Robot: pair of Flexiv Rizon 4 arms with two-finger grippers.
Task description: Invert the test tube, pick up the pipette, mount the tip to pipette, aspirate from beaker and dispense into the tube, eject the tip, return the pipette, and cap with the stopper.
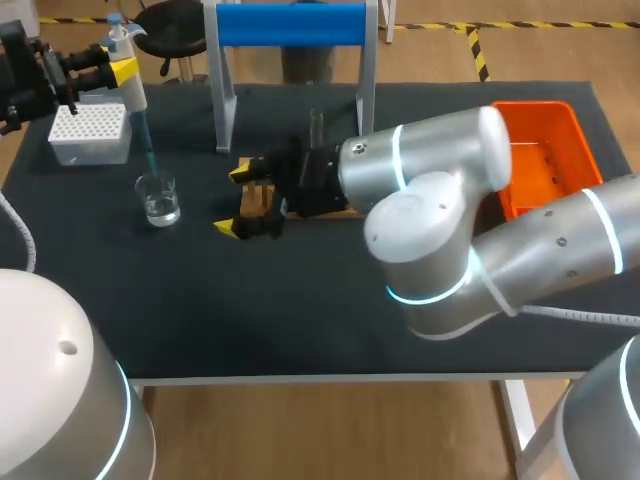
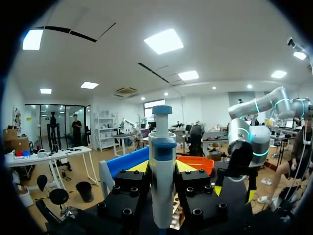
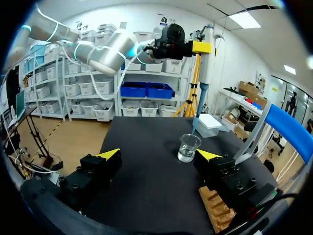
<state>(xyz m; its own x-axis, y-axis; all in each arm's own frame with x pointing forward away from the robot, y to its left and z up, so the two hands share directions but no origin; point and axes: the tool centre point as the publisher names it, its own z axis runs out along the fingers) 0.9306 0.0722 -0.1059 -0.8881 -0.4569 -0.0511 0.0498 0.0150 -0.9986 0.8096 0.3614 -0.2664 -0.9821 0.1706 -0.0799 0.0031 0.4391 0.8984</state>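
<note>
My left gripper (image 1: 120,70) is shut on the white-and-blue pipette (image 1: 130,85) at the table's back left and holds it upright. In the left wrist view the pipette (image 2: 162,181) stands between the fingers of that gripper (image 2: 162,169). Its blue tip (image 3: 194,122) points down at the mouth of the glass beaker (image 1: 158,197), which holds a little clear liquid. My right gripper (image 1: 236,199) is open and empty, well above the mat beside the wooden rack (image 1: 262,200). The beaker (image 3: 189,148) lies ahead of the right gripper (image 3: 159,154). A test tube (image 1: 316,125) stands upright behind the rack.
A white tip box (image 1: 90,132) sits at the back left, beside the beaker. A blue-topped stand (image 1: 290,25) rises at the back middle. An orange bin (image 1: 540,150) is at the back right. My right arm (image 1: 440,200) spans the table's right half.
</note>
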